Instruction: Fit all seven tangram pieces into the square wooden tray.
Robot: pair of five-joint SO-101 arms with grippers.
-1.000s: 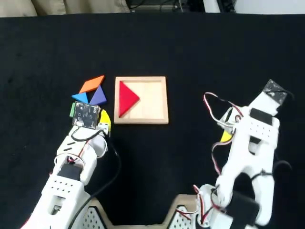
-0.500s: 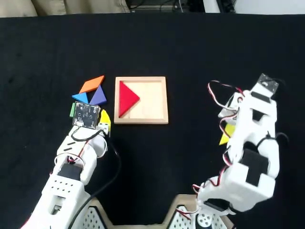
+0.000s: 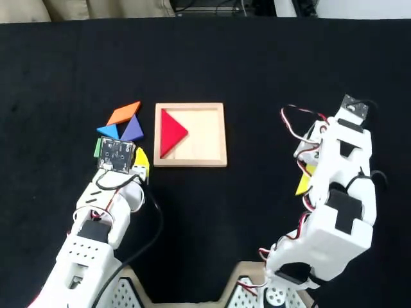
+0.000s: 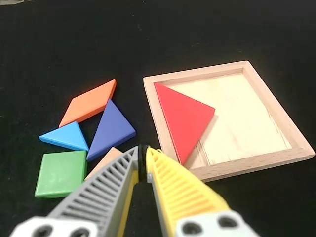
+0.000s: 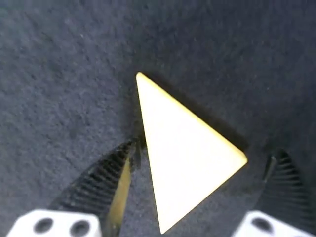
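Observation:
The square wooden tray (image 3: 221, 135) (image 4: 286, 131) holds a red triangle (image 3: 171, 131) (image 4: 185, 118) against its left side. Left of the tray lie an orange parallelogram (image 3: 124, 113) (image 4: 89, 102), a light blue triangle (image 3: 108, 131) (image 4: 65, 138), a dark blue triangle (image 3: 133, 129) (image 4: 112, 130), a green square (image 4: 60, 173) and a tan triangle (image 4: 104, 160), partly hidden by my left gripper (image 4: 143, 150) (image 3: 140, 163). That gripper is shut and empty, hovering by the tray's near left corner. A yellow triangle (image 5: 185, 153) (image 3: 303, 182) lies flat far to the right, straddled by my open right gripper (image 5: 203, 152).
Black cloth covers the whole table (image 3: 257, 64). The right arm (image 3: 340, 167) stands tall over the yellow triangle and hides most of it in the high view. Wide bare cloth separates the tray from the right arm.
The right arm has swung upright and its wrist has shifted toward the far side, settling over the yellow triangle. The left arm and the pieces by the tray have not moved.

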